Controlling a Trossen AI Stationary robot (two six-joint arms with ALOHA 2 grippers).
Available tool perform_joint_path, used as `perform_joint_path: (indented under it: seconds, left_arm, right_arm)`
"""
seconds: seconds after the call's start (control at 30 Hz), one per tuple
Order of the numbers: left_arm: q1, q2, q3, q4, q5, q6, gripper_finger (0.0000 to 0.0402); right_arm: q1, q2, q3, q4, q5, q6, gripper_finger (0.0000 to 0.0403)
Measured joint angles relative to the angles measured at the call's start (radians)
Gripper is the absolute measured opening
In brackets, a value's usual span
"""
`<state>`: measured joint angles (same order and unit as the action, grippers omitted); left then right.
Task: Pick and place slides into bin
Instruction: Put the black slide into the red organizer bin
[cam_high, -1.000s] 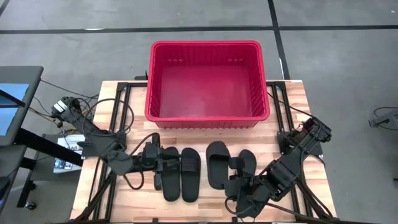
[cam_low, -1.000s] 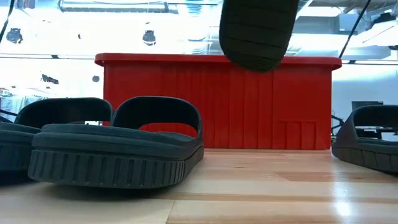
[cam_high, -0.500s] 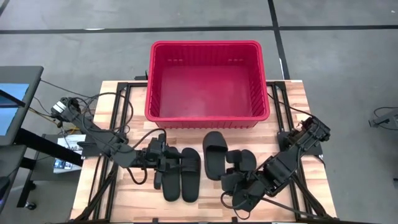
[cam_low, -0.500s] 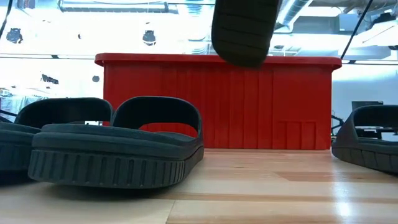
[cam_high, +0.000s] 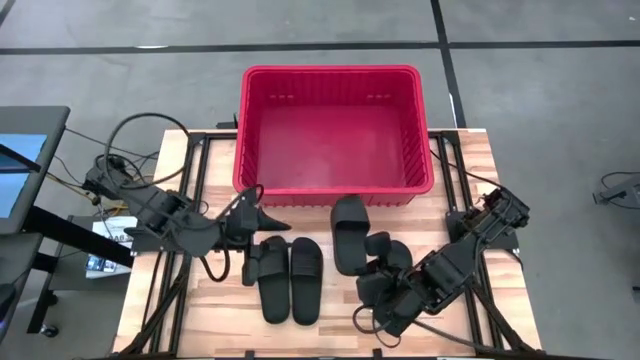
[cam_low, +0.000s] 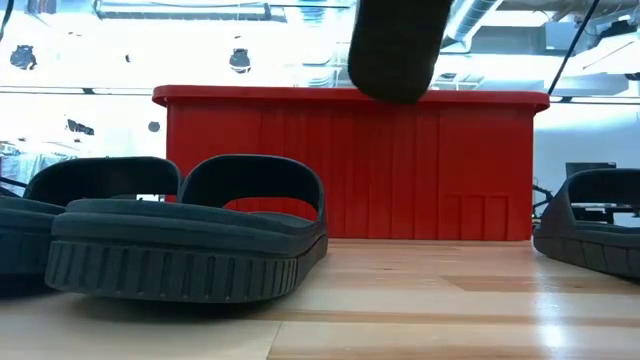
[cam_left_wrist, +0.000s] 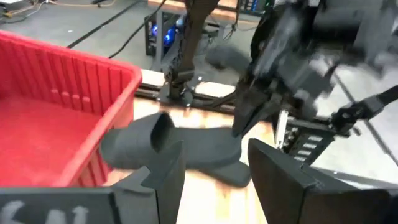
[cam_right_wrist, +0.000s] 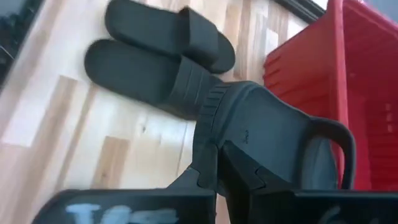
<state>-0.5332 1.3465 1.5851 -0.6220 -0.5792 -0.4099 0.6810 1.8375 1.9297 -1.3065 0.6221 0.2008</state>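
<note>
Toward the near right corner of the table (cam_high: 470, 160), the right gripper (cam_high: 372, 262) had its jaws clamped on the heel end of one slide (cam_high: 349, 232), which hung lifted off the wood with its toe pointing at the near wall of the bin (cam_high: 337, 75). In the right wrist view that held slide (cam_right_wrist: 261, 140) sat between the dark fingers, close beside the bin's red wall. In the low view its sole (cam_low: 395, 45) showed above the height of the bin's rim. Another slide (cam_high: 398, 258) lay on the table beside the right gripper, partly hidden by the arm.

Near the table's near edge, left of centre, a pair of slides (cam_high: 290, 278) lay side by side, flat on the wood.

The left gripper (cam_high: 262, 216) hovered above the table between that pair and the bin's near left corner, its jaws apart and holding nothing.

The bin stood at the table's far edge, with no slide inside it.
</note>
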Motion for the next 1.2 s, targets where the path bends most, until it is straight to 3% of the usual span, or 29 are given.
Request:
perform_joint_path:
  seconds: [0.3,0.53,0.87,1.2]
  left_arm:
    - [0.084,0.028,0.057,-0.049,0.101,0.003,0.0165]
    - [0.097,0.051,0.055,-0.053,0.156,-0.005,0.0165]
    - [0.102,0.086,0.055,-0.069,0.188,-0.034,0.0165]
    - [0.174,0.090,0.055,-0.062,0.190,-0.111,0.0165]
  right_arm:
    - [0.013,0.158,0.003,-0.094,0.011,-0.052,0.0000]
    - [0.048,0.253,0.145,-0.182,0.047,-0.045,0.0000]
    - [0.097,0.263,0.339,-0.236,0.161,-0.062,0.0000]
    - [0.117,0.263,0.364,-0.247,0.280,-0.124,0.0000]
